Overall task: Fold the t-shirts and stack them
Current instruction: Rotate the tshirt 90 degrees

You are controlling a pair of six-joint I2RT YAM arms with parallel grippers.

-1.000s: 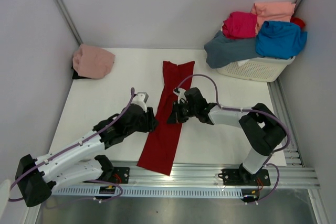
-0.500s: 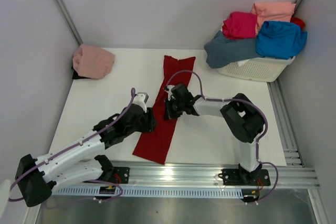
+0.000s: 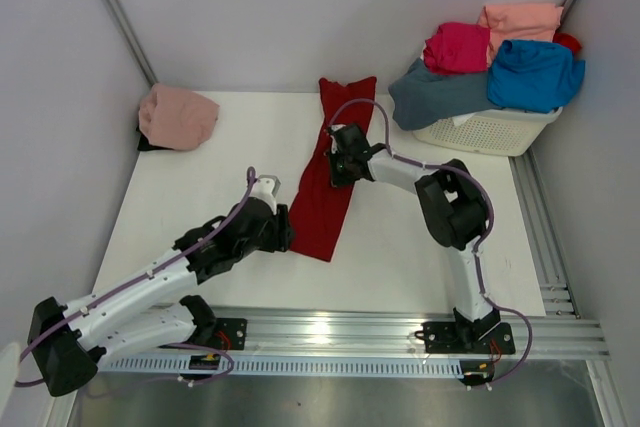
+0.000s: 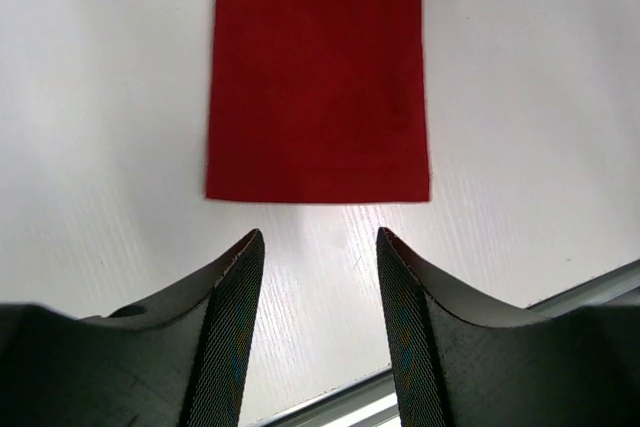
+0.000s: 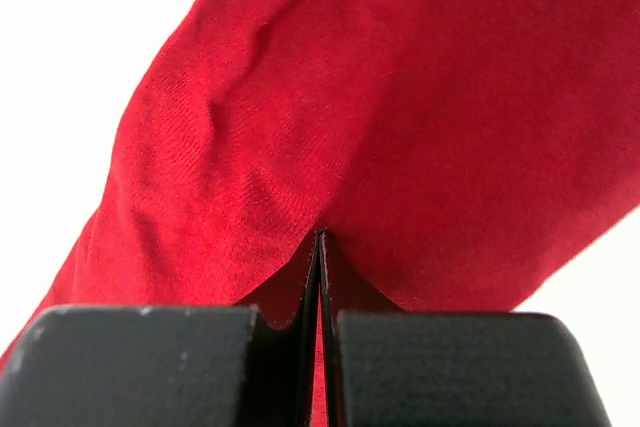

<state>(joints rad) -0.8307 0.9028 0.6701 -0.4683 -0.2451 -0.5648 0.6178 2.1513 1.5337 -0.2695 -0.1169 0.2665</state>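
The right gripper [image 3: 340, 169] is pinching the dark red t-shirt [image 3: 326, 187] with its jaws fully closed – the folded strip is lying mid-table, running from 12 o'clock toward 6 – while the left gripper [image 3: 287, 237] is hovering half-open and empty just beside the shirt's near hem, at its 9 o'clock

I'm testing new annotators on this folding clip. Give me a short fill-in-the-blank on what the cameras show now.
1. The right end effector is shut on the dark ____ t-shirt.
2. The left end effector is ____, holding nothing.
3. The white basket sits at the table's far ____ corner.
4. The pink t-shirt lies at the far ____ corner.

Missing words: red; open; right; left
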